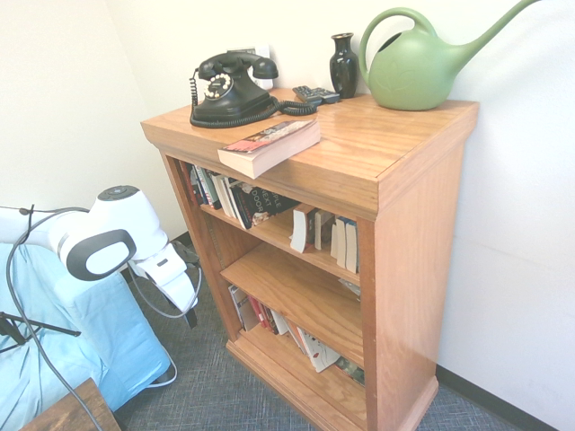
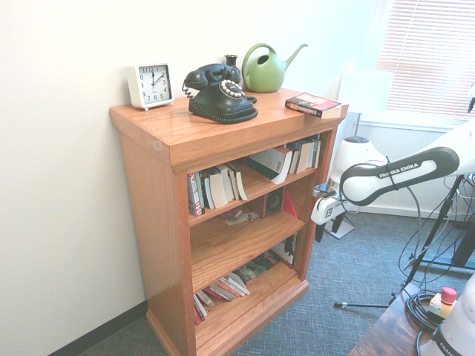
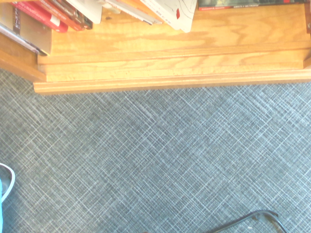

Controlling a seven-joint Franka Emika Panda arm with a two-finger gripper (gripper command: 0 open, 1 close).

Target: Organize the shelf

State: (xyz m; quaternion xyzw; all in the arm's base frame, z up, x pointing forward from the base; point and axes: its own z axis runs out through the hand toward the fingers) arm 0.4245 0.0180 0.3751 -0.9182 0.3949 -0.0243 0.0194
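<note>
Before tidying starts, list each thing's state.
Hand: empty, beside the shelf
Shelf: upright, partly filled
Paperback: closed, lying flat
Phone: handset on cradle
Can: upright
Vase: upright
Clock: upright, facing out
Lower books: leaning

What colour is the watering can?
Green, all over; it shows best in the first exterior view.

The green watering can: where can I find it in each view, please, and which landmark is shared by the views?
First exterior view: the watering can is at the top right, on the bookcase.
Second exterior view: it is at the top, a little right of centre, behind the telephone.
Wrist view: it is not in this picture.
Shared landmark: the oak bookcase; the wrist view shows only its lower part.
</note>
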